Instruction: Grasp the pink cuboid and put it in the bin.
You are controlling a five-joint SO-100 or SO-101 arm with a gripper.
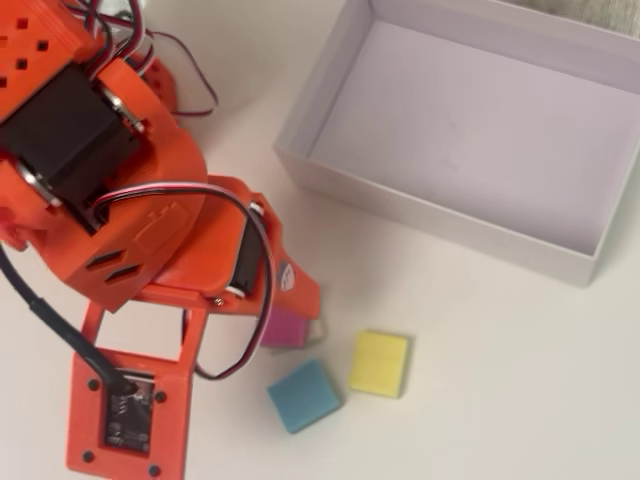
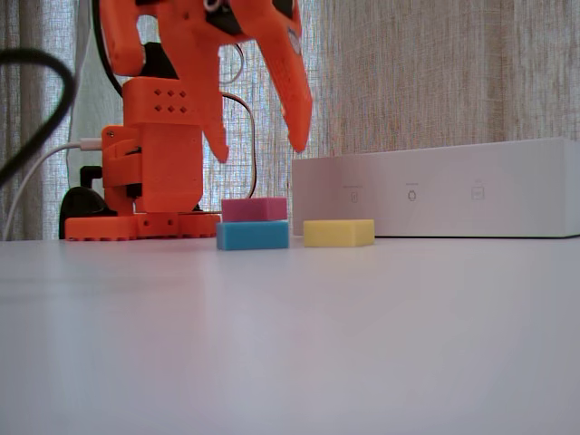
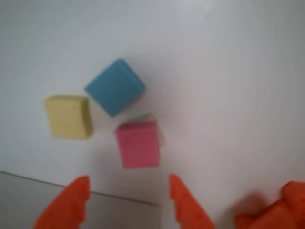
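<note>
The pink cuboid (image 3: 138, 144) lies flat on a pale block, apart from its neighbours. In the fixed view the pink cuboid (image 2: 255, 209) sits behind a blue block. My orange gripper (image 2: 260, 149) hangs a little above it, open, with nothing between the fingers. In the wrist view the gripper (image 3: 128, 179) shows two orange fingertips spread wider than the block, just below it in the picture. From overhead the arm covers most of the pink cuboid (image 1: 287, 330). The bin (image 1: 470, 130), a big shallow white box, stands empty at the upper right.
A blue block (image 1: 303, 395) and a yellow block (image 1: 380, 363) lie close to the pink one. A pale sliver (image 1: 317, 331) peeks out beside the pink block. The arm's base (image 2: 149, 195) stands at the left in the fixed view, with cables behind it.
</note>
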